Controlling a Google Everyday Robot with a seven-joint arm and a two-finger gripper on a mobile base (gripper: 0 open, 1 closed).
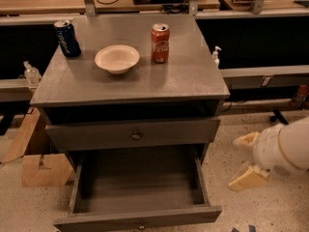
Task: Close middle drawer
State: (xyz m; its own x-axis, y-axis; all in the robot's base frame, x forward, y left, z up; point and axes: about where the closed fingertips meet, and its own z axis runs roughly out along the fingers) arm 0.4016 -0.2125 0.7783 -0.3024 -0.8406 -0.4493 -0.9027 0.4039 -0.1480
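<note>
Middle drawer (pixel 140 192) stands pulled far out below the taller drawer front (pixel 136 136). Its low front panel, with the small knob (pixel 141 225), sits at the bottom edge of view. The claw (pixel 244 159) hangs to the right of the cabinet (pixel 193 81), clear of the drawer, fingers apart with nothing between them. To shut the drawer well, I judge the claw should come round to the front panel near the knob. It should then push straight in, squarely, so the box does not skew.

The grey cabinet top (pixel 193 76) carries a white bowl (pixel 117 58), a blue can (pixel 66 38) at its ten o'clock, a red can (pixel 160 43) at its two o'clock. The gripper (pixel 245 159) hangs low at the cabinet's four o'clock.
</note>
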